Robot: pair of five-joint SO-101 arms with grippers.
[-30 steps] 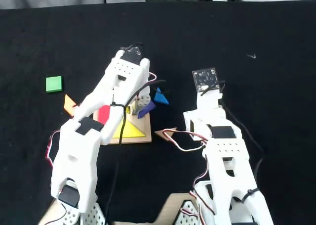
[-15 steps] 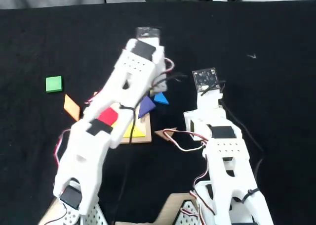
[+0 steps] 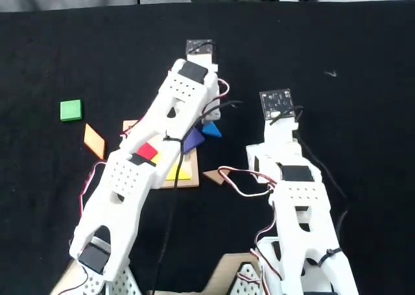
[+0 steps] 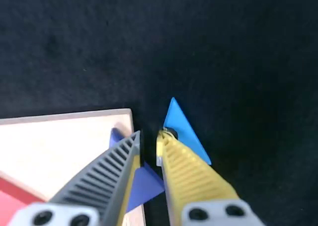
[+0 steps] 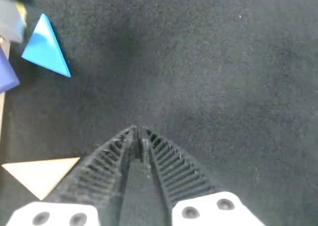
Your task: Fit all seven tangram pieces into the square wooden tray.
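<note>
Your square wooden tray (image 3: 185, 182) sits under the left arm, near the middle of the black table (image 3: 363, 146). In it you can see a red piece (image 3: 148, 151) and a yellow piece (image 3: 179, 172). The arm covers much of the tray floor, so you cannot tell whether anything else lies inside. In the left wrist view a stretch of the tray's pale floor (image 4: 64, 136) is bare beside the red piece (image 4: 10, 206). The purple triangle (image 4: 144, 184) lies across the tray's corner, partly in and partly hanging over the rim. Just outside that corner the blue triangle (image 4: 186, 131) lies flat on the table. Your left gripper (image 4: 149, 136) hangs over the gap between those two pieces, its jaws drawn to a narrow slit with nothing between them. Your right gripper (image 5: 139, 132) is over bare table with its jaws pressed together and empty, and the tan triangle (image 5: 39, 174) lies close beside it. On the tray's other side, the orange parallelogram (image 3: 94, 141) lies near the tray, and the green square (image 3: 71, 109) is farther out.
</note>
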